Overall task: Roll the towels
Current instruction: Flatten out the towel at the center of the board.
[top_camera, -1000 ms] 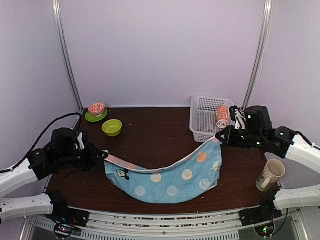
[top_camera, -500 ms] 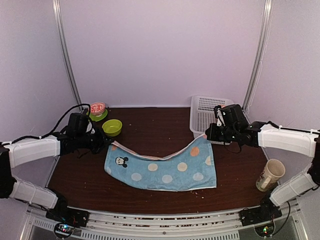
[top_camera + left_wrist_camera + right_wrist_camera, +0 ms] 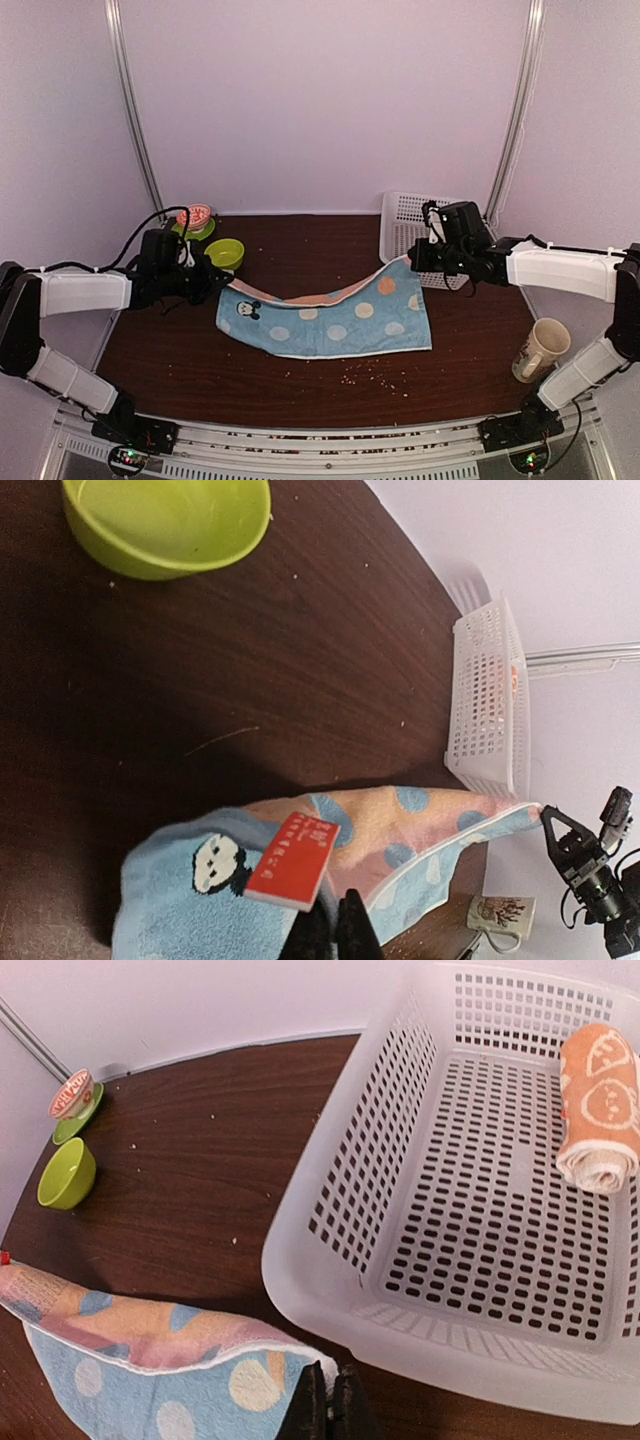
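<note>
The light-blue polka-dot towel point(image 3: 330, 322) with a mouse-head mark point(image 3: 246, 309) hangs stretched between my two grippers, its near part lying on the table. My left gripper point(image 3: 218, 285) is shut on its far left corner point(image 3: 335, 910), beside a red label point(image 3: 294, 861). My right gripper point(image 3: 414, 258) is shut on its far right corner point(image 3: 325, 1375), just in front of the basket. The small orange towel point(image 3: 598, 1105) lies rolled inside the white basket point(image 3: 330, 1220); in the top view the right arm hides it.
A green bowl point(image 3: 224, 254) and a red-patterned cup point(image 3: 195, 220) on a green saucer stand at the back left. A mug stands at the right edge. Small crumbs point(image 3: 375, 375) lie in front of the towel.
Both grippers moved toward the back of the table and lower, carrying the towel's corners. The towel went from hanging in a deep sag to lying mostly on the table, further back.
</note>
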Available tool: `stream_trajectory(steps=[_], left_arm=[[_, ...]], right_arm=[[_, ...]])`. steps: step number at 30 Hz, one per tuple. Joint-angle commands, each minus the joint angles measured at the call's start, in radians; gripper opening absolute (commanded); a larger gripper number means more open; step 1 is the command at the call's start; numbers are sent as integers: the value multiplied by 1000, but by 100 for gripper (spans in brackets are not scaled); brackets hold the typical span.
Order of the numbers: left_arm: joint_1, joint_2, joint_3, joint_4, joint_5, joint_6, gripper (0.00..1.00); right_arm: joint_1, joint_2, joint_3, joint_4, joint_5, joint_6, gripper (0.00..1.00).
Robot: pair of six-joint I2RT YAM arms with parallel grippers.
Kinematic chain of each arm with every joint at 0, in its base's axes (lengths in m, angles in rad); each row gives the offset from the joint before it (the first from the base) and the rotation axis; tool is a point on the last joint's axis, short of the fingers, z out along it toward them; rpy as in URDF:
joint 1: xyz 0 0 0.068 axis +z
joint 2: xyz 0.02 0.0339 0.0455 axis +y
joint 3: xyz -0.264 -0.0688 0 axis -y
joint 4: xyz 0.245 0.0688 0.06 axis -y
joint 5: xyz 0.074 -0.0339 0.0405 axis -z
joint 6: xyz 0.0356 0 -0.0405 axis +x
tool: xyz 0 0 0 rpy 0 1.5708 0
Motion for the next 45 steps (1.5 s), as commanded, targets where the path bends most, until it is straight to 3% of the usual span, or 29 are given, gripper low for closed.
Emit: stream_trajectory(steps=[1,5,8,14,20,24,27,30,35,38,45], left_arm=[[3,-65,-92,165,62,44,0],[2,-106,-85,175,96,54,0],[-13,-199,-64,91,92,70,0],[-154,-568,-97,-154,33,139,0],[-338,-972,-129,-345,-26,92,0],[-356,-1123,-99,-465,-133,78,0],[-357,-1055,-123,-435,-199,86,0],[-333,-809,-154,-347,-221,64,0],[-157,-478,-283,62,-75,-78,0],[-43,-320,-299,224,1,-120,0],[18,-112,-165,246,51,-42,0]], right_arm=[[5,-70,-113,44,-5,9,0],[5,-94,-137,41,-19,31,0],[6,-158,-155,44,-50,35,0],[14,-393,-237,2,-149,29,0],[20,-710,-241,-165,-201,22,0],[19,-775,-226,-251,-150,41,0],[11,-705,-243,-229,-110,83,0],[2,-590,-268,-149,-88,123,0],[-20,-399,-285,12,-43,140,0],[-40,-277,-245,58,-29,133,0],[-49,-132,-159,68,-4,52,0]])
